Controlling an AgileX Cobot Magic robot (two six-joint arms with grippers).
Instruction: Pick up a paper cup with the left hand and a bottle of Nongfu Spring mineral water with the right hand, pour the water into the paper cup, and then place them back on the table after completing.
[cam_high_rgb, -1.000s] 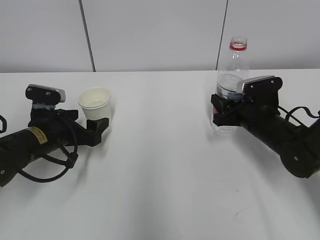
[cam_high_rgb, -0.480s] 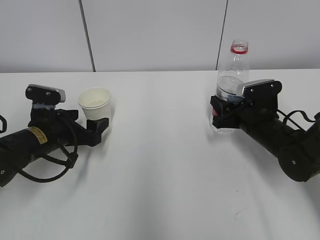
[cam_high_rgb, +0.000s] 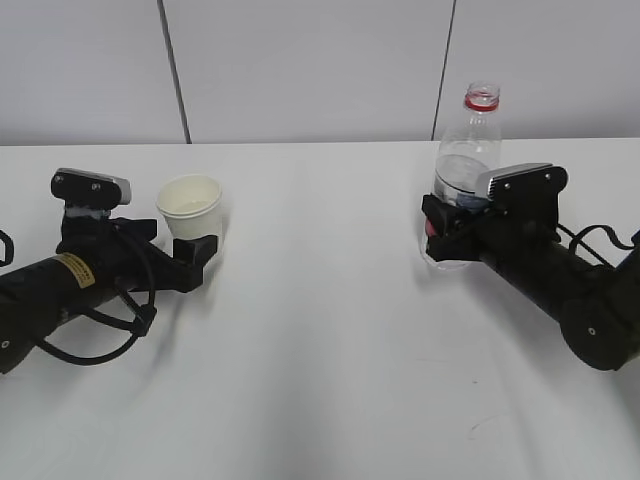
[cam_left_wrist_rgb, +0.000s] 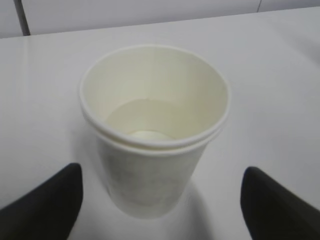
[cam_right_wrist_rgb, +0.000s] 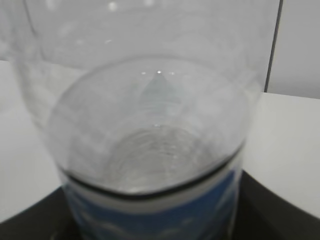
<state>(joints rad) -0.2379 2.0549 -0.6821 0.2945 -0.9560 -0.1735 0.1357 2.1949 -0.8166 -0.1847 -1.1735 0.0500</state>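
The white paper cup (cam_high_rgb: 192, 205) stands upright on the white table (cam_high_rgb: 320, 340) at the left. My left gripper (cam_high_rgb: 197, 250) is open, with one finger on each side of the cup and a gap to both. The left wrist view shows the cup (cam_left_wrist_rgb: 152, 135) between the black fingertips (cam_left_wrist_rgb: 47, 200). My right gripper (cam_high_rgb: 443, 228) is shut on the clear bottle (cam_high_rgb: 466, 150), which is upright, has a red neck ring and carries no cap. Clear water (cam_right_wrist_rgb: 150, 150) fills its lower part above a blue label band. Its base is at or just above the table.
A grey panelled wall (cam_high_rgb: 310, 70) runs behind the table's far edge. The left arm's cables (cam_high_rgb: 100, 345) lie on the table by the left edge. The right arm (cam_high_rgb: 570, 290) stretches in from the right edge.
The right gripper and the bottle have shifted slightly to the right and a little lower. The left gripper and the cup have not moved.
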